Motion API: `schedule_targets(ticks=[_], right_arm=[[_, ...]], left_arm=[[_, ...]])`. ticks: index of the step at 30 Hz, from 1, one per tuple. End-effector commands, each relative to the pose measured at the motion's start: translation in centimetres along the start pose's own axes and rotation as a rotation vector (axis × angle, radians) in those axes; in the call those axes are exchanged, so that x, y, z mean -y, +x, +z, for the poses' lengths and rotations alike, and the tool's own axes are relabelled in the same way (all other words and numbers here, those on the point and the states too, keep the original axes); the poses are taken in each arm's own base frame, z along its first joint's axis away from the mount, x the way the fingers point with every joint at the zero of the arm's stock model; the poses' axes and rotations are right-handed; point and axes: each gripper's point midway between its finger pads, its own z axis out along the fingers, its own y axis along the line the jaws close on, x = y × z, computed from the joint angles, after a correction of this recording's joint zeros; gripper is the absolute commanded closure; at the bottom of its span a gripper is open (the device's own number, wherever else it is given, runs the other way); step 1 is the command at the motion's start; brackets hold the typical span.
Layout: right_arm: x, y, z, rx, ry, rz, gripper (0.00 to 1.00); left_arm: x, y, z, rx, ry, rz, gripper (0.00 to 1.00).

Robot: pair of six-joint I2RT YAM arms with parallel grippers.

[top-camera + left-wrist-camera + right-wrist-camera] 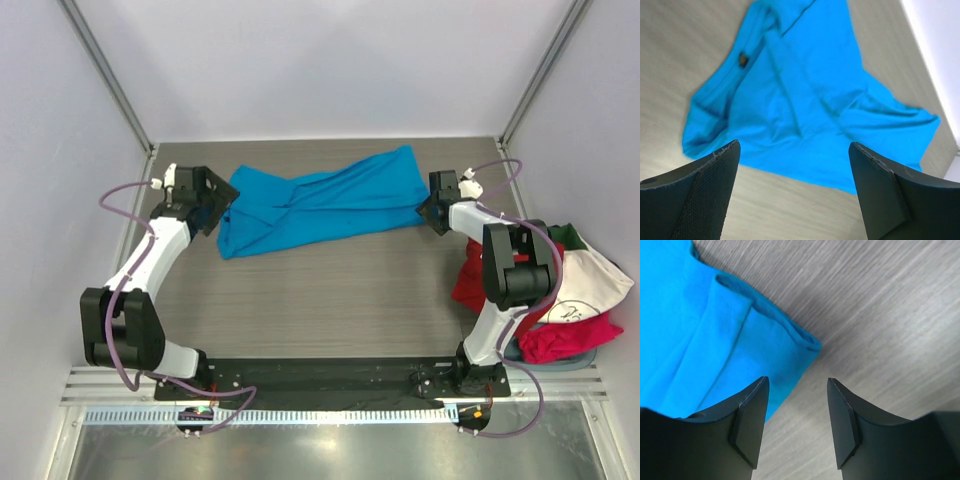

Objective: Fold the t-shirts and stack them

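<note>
A: Checking tray contents?
B: The grey tray [592, 361] at 4 o'clock holds heaped red, white and pink t-shirts [572, 300]. The blue t-shirt [320, 200] lies crumpled on the table [320, 310] at 12 o'clock. Both the left gripper [794, 150] and the right gripper [797, 385] are spread and grip nothing.

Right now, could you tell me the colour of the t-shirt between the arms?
The t-shirt is plain bright blue, clearest in the left wrist view.

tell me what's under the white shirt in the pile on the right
Beneath the white shirt, a pink shirt sticks out at the near edge, a red one at left, and a dark green edge at the far side. Anything else below is covered by it and the right arm.
</note>
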Motion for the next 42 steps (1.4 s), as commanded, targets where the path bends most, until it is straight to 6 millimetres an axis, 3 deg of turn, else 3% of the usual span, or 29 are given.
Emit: schedule_targets(ticks=[1, 6, 9, 10, 13, 16, 18, 22, 28, 35, 38, 40, 42], right_arm=[[-2.6, -3.2, 0.4, 0.091, -0.048, 0.06, 0.44], [-2.2, -3.3, 1.2, 0.098, -0.013, 0.074, 0.46], [-1.5, -3.1, 1.6, 0.107, 0.016, 0.079, 0.54], [-1.2, -3.1, 1.8, 0.105, 0.025, 0.081, 0.7], [-0.3, -2.5, 2.1, 0.088, 0.057, 0.09, 0.99], [1.0, -2.4, 1.0, 0.102, 0.077, 0.099, 0.99], [1.8, -2.7, -0.2, 0.128, 0.082, 0.098, 0.99], [2.7, -2.8, -1.4, 0.136, 0.086, 0.08, 0.99], [3.2, -1.7, -1.0, 0.101, 0.096, 0.065, 0.99], [3.2, -1.2, -0.8, 0.08, 0.092, 0.048, 0.99], [3.3, -1.3, -0.8, 0.086, 0.095, 0.045, 0.99], [3.4, -1.3, -1.0, 0.089, 0.097, 0.044, 0.99], [3.6, -1.3, -1.2, 0.095, 0.101, 0.046, 0.99]], left_arm=[[0.2, 0.6, -1.0, 0.003, 0.058, -0.037, 0.1], [-2.2, 2.9, -1.1, -0.054, 0.025, -0.044, 0.13], [-3.7, 4.3, -0.8, -0.09, -0.008, -0.042, 0.16], [-4.1, 4.7, -0.7, -0.1, -0.018, -0.038, 0.18], [-5.8, 6.3, 0.0, -0.143, -0.057, -0.011, 0.19], [-7.0, 6.9, 0.7, -0.152, -0.094, 0.031, 0.24], [-7.3, 7.1, 1.1, -0.159, -0.099, 0.065, 0.36], [-7.6, 7.2, 1.8, -0.151, -0.1, 0.093, 0.48], [-8.9, 8.0, 2.4, -0.153, -0.115, 0.116, 0.48], [-9.4, 7.9, 4.0, -0.151, -0.148, 0.175, 0.58], [-10.3, 7.6, 4.5, -0.142, -0.196, 0.2, 0.71], [-11.6, 7.2, 4.2, -0.125, -0.269, 0.213, 0.96], [-12.6, 6.6, 3.5, -0.093, -0.319, 0.207, 1.0]])
